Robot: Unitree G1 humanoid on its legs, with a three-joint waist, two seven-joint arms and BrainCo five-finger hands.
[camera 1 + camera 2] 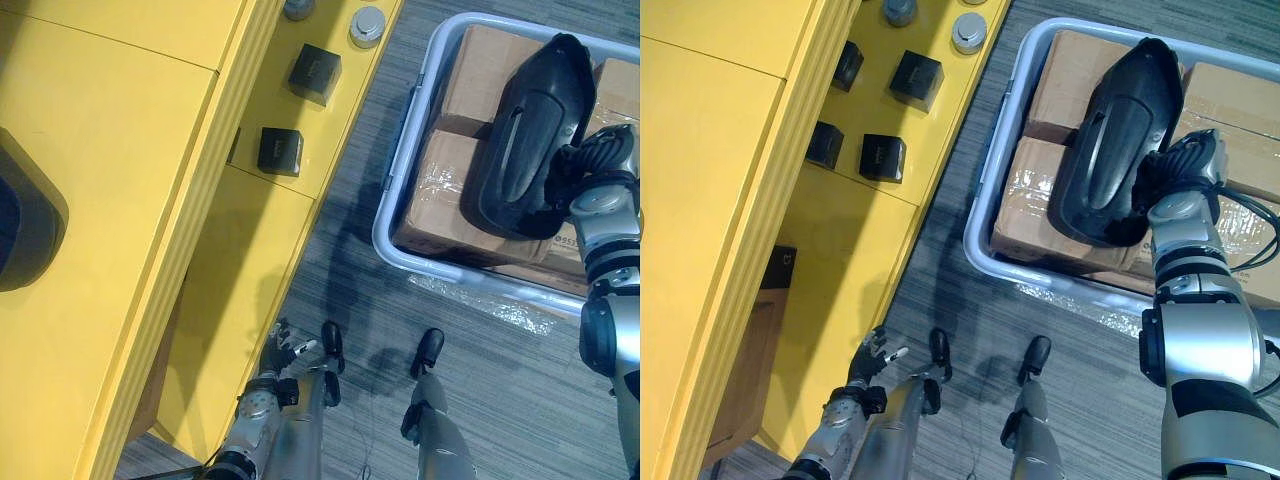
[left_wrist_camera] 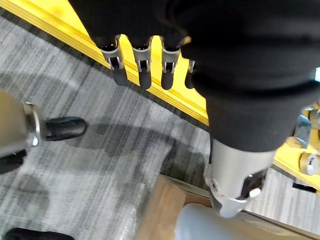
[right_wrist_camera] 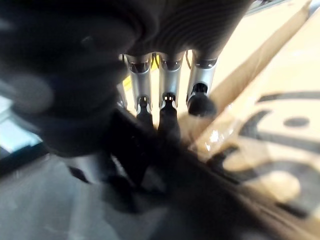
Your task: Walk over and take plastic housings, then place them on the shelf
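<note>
Right hand [image 1: 1182, 165] nearest: pinches 1 black plastic housing [image 1: 1115, 140] by its near edge, fingers [image 3: 170, 95] and thumb closed on it. Holds it above the cardboard boxes [image 1: 1035, 205] packed in a pale bin [image 1: 398, 150] on the grey carpet floor [image 1: 350, 250]; contact with the boxes unclear. Hangs left hand [image 1: 288, 350] low beside the yellow shelf [image 1: 120, 200], fingers [image 2: 142, 70] straight and loose, gripping nothing. On a shelf ledge, small black blocks [image 1: 281, 150], well apart from the housing.
</note>
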